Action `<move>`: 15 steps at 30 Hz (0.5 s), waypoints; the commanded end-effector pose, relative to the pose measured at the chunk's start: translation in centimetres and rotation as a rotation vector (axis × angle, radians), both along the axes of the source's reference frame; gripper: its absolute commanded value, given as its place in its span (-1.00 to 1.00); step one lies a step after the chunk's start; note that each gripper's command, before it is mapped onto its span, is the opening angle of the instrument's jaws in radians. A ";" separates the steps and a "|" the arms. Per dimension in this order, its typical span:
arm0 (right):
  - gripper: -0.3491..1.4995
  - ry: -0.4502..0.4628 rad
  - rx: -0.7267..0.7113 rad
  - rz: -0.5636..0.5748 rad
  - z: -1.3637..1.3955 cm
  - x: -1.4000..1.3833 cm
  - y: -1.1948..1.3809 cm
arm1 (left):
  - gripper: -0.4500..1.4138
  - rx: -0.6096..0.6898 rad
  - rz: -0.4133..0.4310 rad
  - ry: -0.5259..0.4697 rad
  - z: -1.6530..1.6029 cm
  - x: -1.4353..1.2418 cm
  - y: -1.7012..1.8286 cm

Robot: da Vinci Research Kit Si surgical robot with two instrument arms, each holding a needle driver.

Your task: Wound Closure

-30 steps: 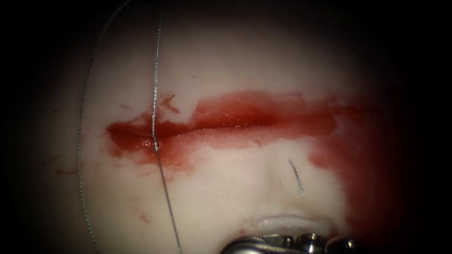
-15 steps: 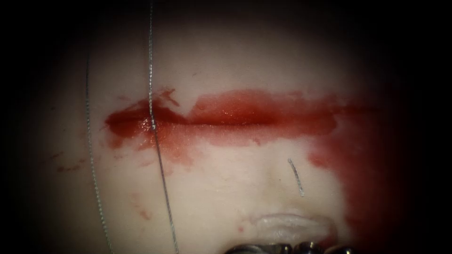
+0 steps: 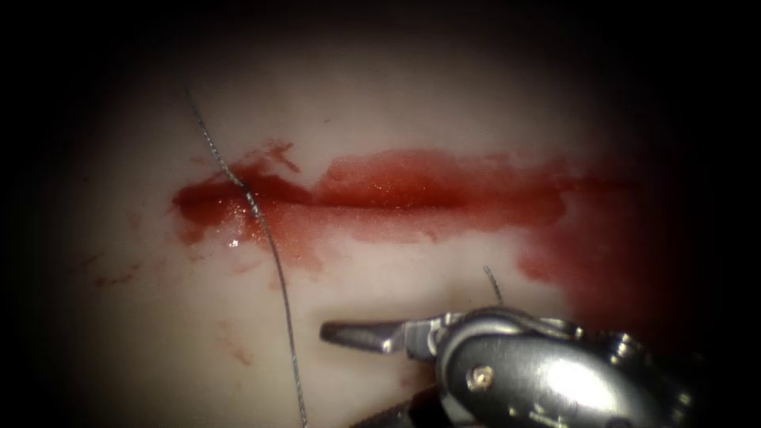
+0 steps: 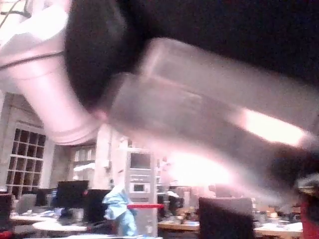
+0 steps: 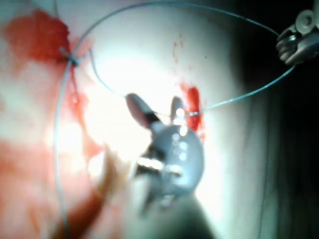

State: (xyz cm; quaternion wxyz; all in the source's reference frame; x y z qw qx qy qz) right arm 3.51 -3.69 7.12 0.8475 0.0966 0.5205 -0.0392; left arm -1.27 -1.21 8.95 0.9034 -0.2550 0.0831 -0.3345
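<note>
Cut runs across the tissue, red fluid pooled along it. Thread crosses the cut near its left end and enters the tissue there. Cannot tell where the needle is. Short thread end lies on the near side toward the right, just beside the right tool. Right tool is low over the tissue on the near side, tip pointing left; in the right wrist view its jaws are spread, holding nothing, with thread passing right beside one jaw. Left tool is near the thread loop; cannot tell what it holds.

Risks, as I judge them:
- Spread jaws could snag or nick the thread.
- The low tip could gouge the tissue.
- A hard pull could tear the thread through the cut's edge.
</note>
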 end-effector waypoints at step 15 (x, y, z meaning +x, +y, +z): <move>-1.00 0.049 1.027 0.797 0.38 0.47 0.39 | -1.00 0.338 -0.010 -0.895 -0.13 -0.10 -0.43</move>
